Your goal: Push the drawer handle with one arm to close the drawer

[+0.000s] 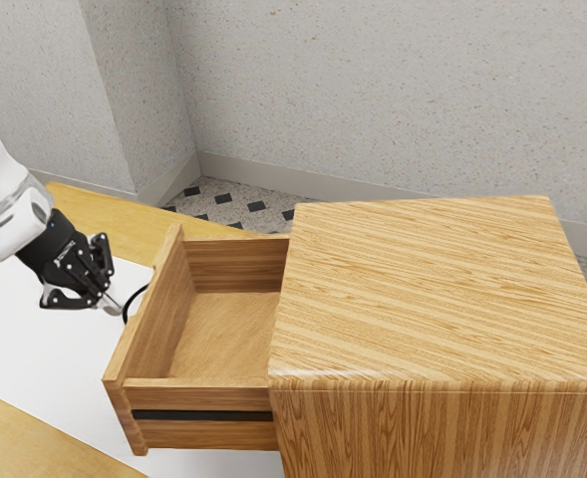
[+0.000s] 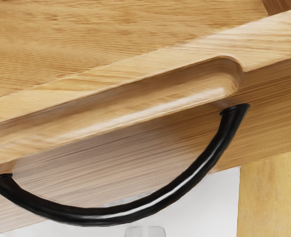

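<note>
Here, one end effector (image 1: 111, 306), its two fingertips pressed together, hangs near one black handle (image 2: 105, 217) on one open drawer (image 1: 203, 382).

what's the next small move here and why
I'd probably ease my gripper gently against the curved black handle, heading toward the cabinet: the drawer stands well out, and the shut fingers sit close by the handle, on its outer side.

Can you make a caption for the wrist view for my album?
Close-up: a curved black handle on the front of an open wooden drawer.
</note>
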Controlling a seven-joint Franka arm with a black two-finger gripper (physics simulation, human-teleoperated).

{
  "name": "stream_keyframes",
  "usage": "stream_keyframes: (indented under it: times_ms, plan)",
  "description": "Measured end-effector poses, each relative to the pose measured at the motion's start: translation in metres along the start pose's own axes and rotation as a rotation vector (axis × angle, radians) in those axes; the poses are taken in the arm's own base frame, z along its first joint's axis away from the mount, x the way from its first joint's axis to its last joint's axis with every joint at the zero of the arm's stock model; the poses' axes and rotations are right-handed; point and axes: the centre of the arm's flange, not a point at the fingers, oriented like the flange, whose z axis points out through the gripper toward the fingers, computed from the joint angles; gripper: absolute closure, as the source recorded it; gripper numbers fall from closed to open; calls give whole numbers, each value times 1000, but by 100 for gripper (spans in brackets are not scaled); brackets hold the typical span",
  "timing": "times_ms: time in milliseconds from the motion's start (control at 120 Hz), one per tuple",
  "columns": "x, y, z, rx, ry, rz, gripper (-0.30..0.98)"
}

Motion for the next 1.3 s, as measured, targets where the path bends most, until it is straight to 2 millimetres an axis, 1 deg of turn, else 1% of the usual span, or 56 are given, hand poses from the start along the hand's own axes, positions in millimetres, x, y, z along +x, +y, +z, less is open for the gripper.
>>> stream_keyframes:
  times_ms: [300,758,908,1108,1300]
  plan:
    - [24,-7,23,-38,29,-13,79]
    - [56,-16,39,-28,41,-13,79]
    - [70,-23,49,-33,46,-11,79]
    - [81,-28,57,-27,67,-19,78]
    - [100,-33,64,-14,88,-12,78]
